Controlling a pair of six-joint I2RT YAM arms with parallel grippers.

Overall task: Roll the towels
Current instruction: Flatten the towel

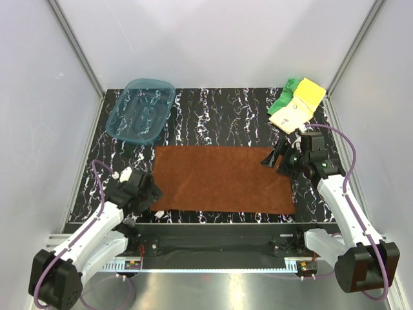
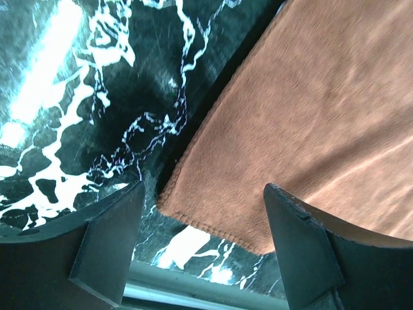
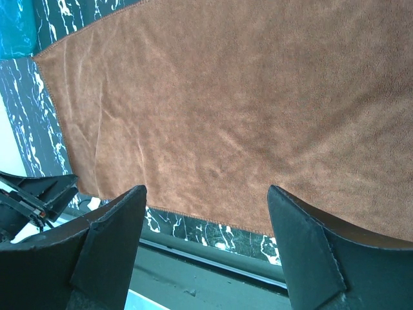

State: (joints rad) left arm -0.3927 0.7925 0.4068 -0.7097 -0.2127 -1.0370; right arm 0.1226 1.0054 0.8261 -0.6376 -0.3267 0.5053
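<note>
The rust-brown towel [image 1: 222,179] lies flat in the centre of the top view. It looks soft, light and limp, so I would pinch its thin edge at a corner. The left fingers [image 2: 106,245] and the right fingers [image 3: 106,252] stand apart, holding nothing.

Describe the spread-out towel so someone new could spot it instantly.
Start at the black marbled table and look at its middle. The rust-brown towel lies there, spread flat as a wide rectangle. The green towel and yellow towel sit bunched in the far right corner.
</note>
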